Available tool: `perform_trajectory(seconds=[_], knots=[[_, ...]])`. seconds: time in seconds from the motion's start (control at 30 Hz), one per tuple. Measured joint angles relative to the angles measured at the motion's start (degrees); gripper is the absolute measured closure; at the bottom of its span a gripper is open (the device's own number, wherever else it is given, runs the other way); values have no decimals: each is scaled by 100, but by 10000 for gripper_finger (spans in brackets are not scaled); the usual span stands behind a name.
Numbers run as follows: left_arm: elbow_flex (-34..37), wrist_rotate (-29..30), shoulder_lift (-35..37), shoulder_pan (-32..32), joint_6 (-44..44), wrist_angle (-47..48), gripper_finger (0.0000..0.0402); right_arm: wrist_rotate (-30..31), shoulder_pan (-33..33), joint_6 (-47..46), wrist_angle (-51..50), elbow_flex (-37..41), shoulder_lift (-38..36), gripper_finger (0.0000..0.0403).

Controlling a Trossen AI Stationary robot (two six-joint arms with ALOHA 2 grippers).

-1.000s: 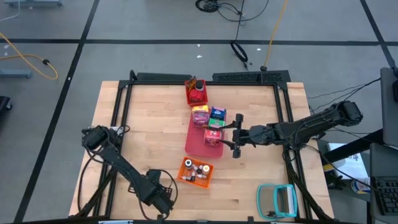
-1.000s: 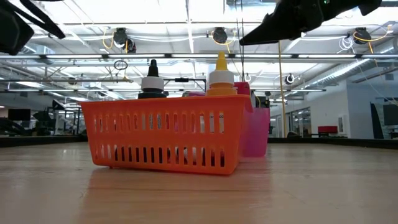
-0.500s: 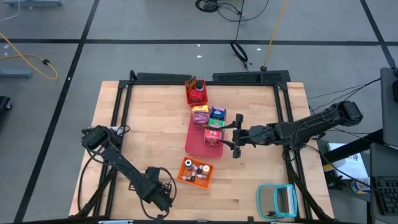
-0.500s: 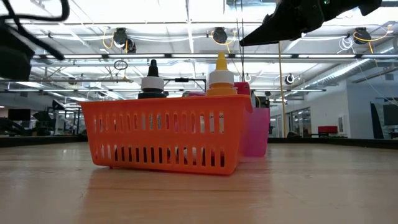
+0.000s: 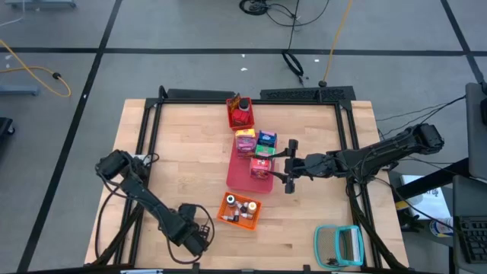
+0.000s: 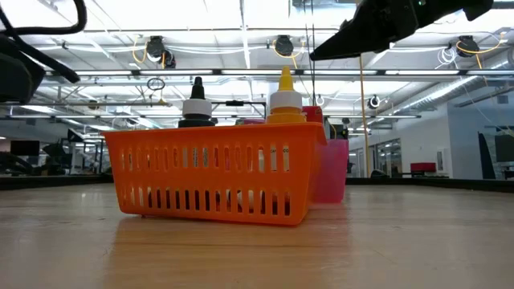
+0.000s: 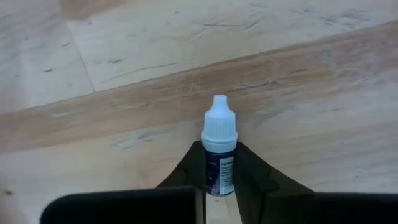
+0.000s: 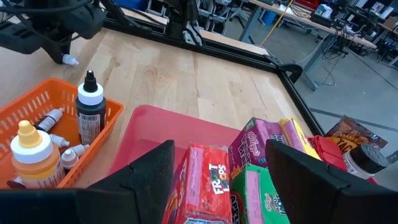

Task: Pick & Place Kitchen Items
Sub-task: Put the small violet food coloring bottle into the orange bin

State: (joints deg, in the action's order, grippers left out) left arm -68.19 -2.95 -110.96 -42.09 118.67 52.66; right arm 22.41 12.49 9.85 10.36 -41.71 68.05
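The left hand (image 7: 219, 186) pinches a tiny bottle (image 7: 219, 146) by its lower body, fingers nearly shut on it, white cap sticking out ahead over bare table (image 7: 124, 50). The hold is narrow and low on a smooth, round bottle, so it could twist or slide out if the arm swings quickly, and it could roll well away on the wood if dropped. In the high view this hand (image 5: 192, 237) sits near the table's front edge, just left of the orange bin (image 5: 240, 211), its arm running back and left to its base; a careless path could also clip the bin's rim and tip the upright bottles inside. The right hand (image 5: 288, 166) hangs above the red mat (image 5: 245, 176), arm stretched in from the right, fingers (image 8: 146, 177) wide apart and holding nothing, over the cartons (image 8: 214, 183). If it drops while the left arm crosses toward the bin, the two could meet.
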Motion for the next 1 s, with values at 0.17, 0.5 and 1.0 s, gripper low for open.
perform_trajectory(seconds=[0.17, 0.5, 1.0], knots=[[11, 390, 54, -11, -2, 113, 365, 0, 2, -13, -34, 0, 0, 161], [-454, 2116, 5, -198, -145, 406, 368, 0, 0, -17, -68, 0, 0, 161], [-640, 2744, 25, -226, -347, 527, 364, 2, 0, -122, -88, 2, 0, 161]])
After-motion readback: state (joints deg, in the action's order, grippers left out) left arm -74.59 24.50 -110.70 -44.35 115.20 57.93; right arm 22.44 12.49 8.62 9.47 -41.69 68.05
